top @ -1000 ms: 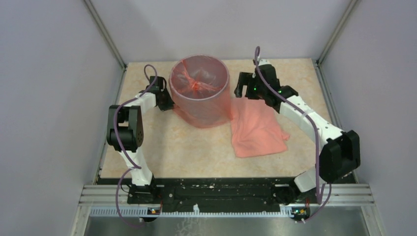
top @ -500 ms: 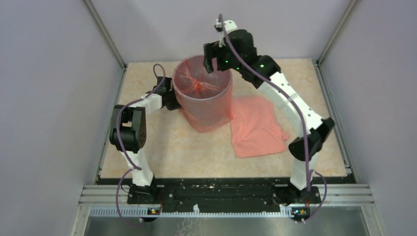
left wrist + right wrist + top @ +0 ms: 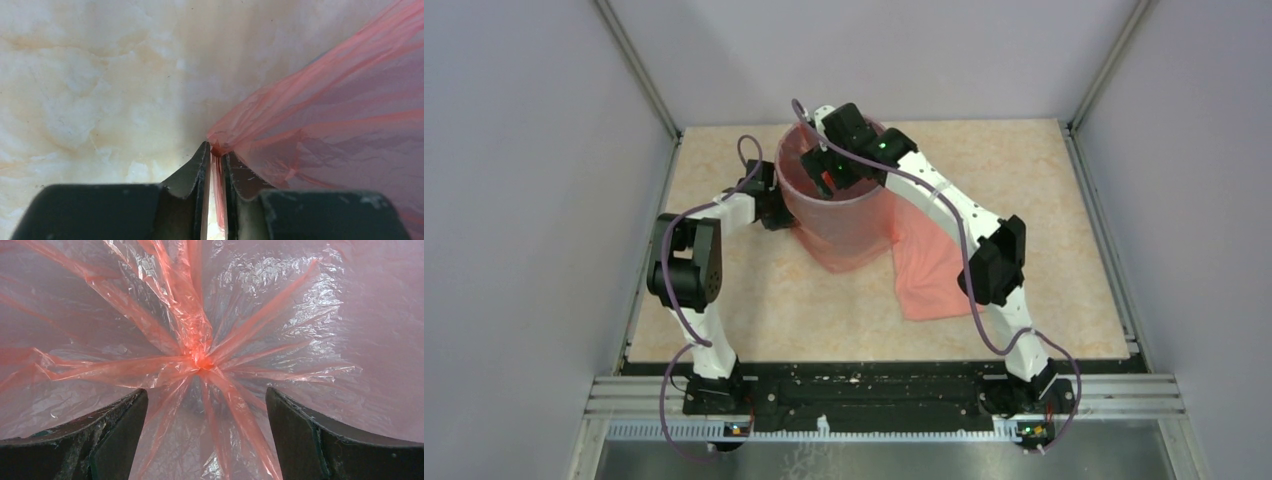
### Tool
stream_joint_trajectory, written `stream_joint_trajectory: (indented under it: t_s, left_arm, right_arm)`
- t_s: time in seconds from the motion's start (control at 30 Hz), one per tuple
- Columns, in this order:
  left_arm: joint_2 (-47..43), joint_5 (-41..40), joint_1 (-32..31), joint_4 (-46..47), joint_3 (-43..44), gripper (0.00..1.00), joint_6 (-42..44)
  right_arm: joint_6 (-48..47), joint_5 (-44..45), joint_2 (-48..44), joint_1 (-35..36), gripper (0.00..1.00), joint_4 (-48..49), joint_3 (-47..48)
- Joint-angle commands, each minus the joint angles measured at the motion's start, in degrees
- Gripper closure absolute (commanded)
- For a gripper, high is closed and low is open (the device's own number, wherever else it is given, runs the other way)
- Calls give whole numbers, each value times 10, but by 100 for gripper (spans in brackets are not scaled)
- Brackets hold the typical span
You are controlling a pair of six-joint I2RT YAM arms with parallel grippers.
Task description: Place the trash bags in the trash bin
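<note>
The trash bin (image 3: 796, 205) stands at the back middle of the table, lined and draped with a salmon-pink trash bag (image 3: 844, 230). A second pink trash bag (image 3: 939, 270) lies flat on the table to its right. My left gripper (image 3: 776, 207) is at the bin's left wall, shut on a strip of the bag's film (image 3: 217, 165). My right gripper (image 3: 822, 172) is open inside the bin's mouth. In the right wrist view its fingers (image 3: 117, 427) stand wide apart just above the bag's gathered bottom knot (image 3: 200, 360), touching nothing.
The table's marble-look top (image 3: 754, 300) is walled by grey panels at the left, back and right. My right arm (image 3: 964, 220) reaches across the flat bag and the bin's right rim.
My right arm swung from the bin's right side, up over the rim and down into the bin's mouth. My left gripper stayed at the bin's left wall, still shut on the film.
</note>
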Motion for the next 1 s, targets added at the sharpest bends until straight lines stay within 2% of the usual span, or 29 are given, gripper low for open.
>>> stream_joint_trajectory:
  t_s: [0.0,0.27,0.5,0.97]
  left_arm:
    - [-36,-16,-1,-7,15,79,0]
    - [-53,-23,0,-20,29,68,15]
    - [-66,-28,4,-27,32,63,24]
    - [-85,-31,8,-48,44,57,30]
  right_arm:
    - [-27,-12,-3,-1,13,-2,13]
    - [-35,-26,39,-11,14,-7,32]
    - [-38,-39,67,-21,14,-2,37]
    - [-43,-46,97,-26,15,-2,36]
